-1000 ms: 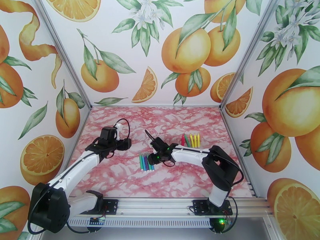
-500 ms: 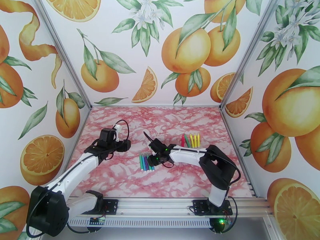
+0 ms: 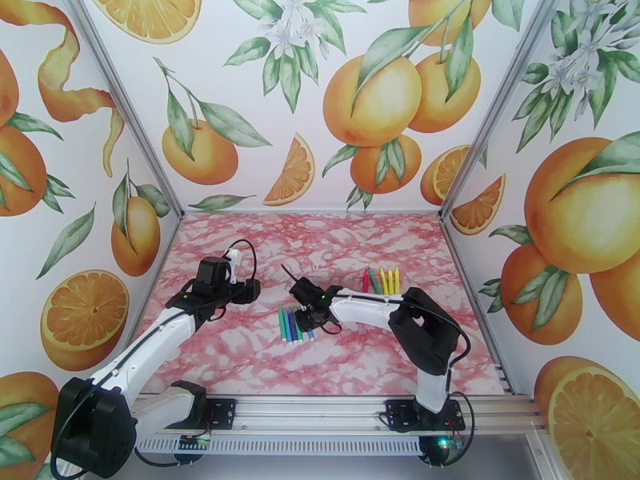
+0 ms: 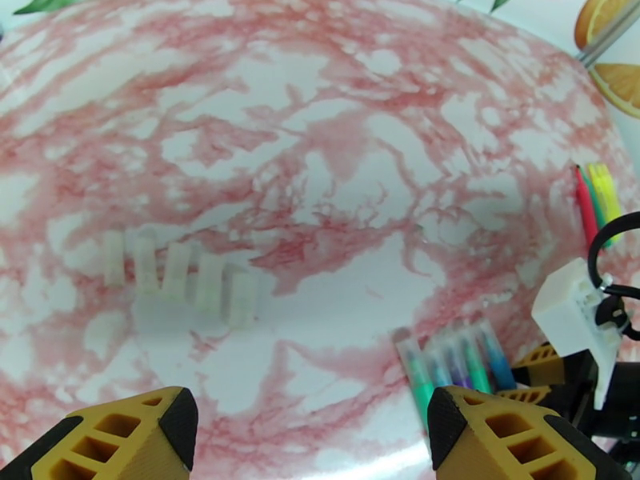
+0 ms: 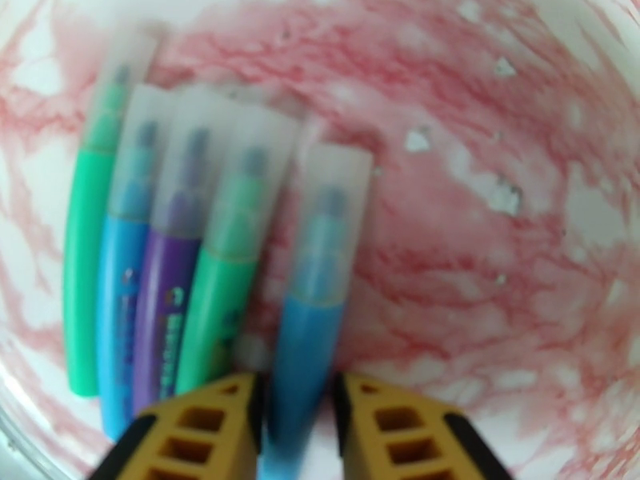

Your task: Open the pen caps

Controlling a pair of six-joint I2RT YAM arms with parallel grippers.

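You are looking at a counter [image 3: 240, 362] with a red-and-white marbled surface, boxed in on three sides. The back wall [image 3: 320, 98], the left wall [image 3: 48, 234] and the right wall [image 3: 576, 202] all carry the same print of whole oranges, orange slices, green leaves and white blossom on a white ground. A metal post stands at each rear corner, the left post [image 3: 126, 106] and the right post [image 3: 497, 106], both leaning outward toward the top of the overhead view. Along the near edge of the counter you have a silver aluminium rail [image 3: 320, 411] running side to side.
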